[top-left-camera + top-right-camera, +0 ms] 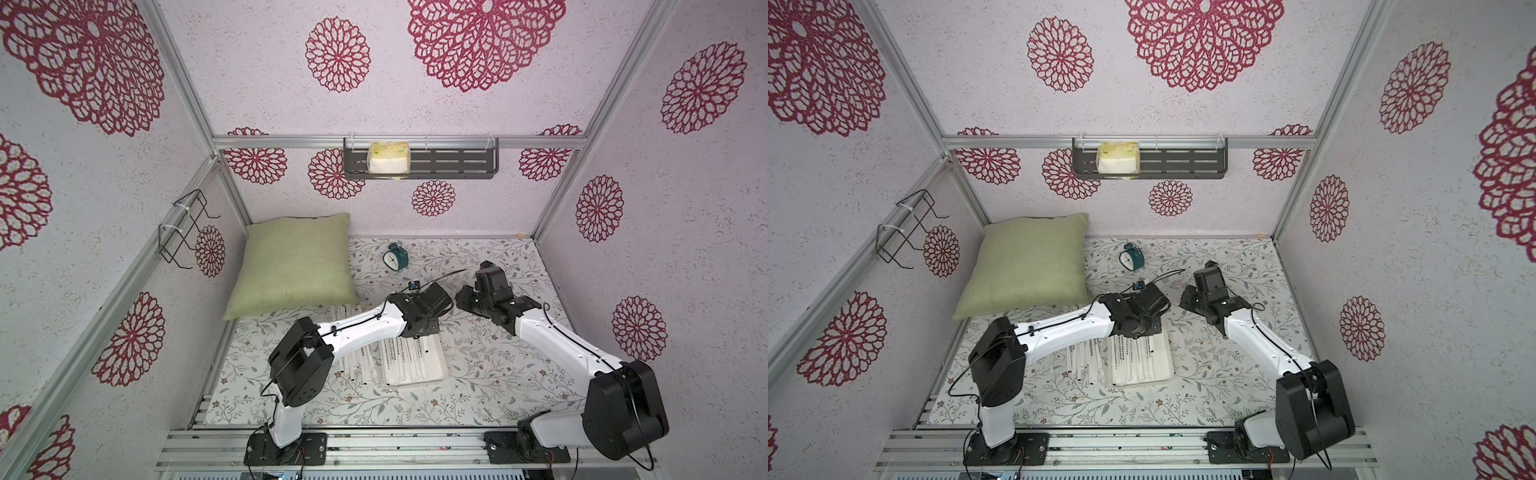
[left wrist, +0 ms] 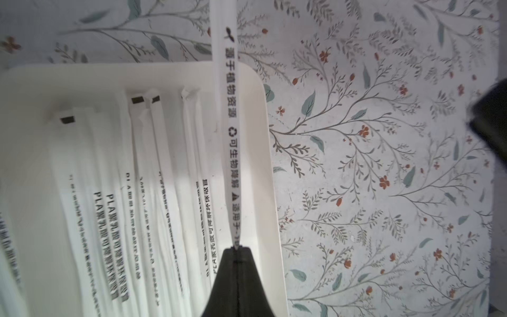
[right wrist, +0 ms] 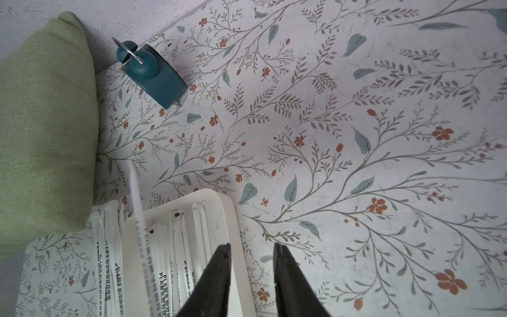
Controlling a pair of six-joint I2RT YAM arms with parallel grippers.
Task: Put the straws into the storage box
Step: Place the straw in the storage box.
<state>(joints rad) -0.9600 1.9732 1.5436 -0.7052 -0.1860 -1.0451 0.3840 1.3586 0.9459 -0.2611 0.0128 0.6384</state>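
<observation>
Jaws of the left gripper [image 2: 237, 248] pinched together on one wrapped straw [image 2: 229, 109].
The straw hangs over the storage box [image 2: 270, 170] rim, its far end past the corner; let go here, it may straddle the rim and slide out. Right gripper [image 3: 251, 248] jaws stand apart, empty; more straws [image 1: 353, 365] lie beside the box.

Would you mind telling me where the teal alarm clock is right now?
In both top views the teal alarm clock stands on the table near the back wall, just right of the green pillow.
</observation>
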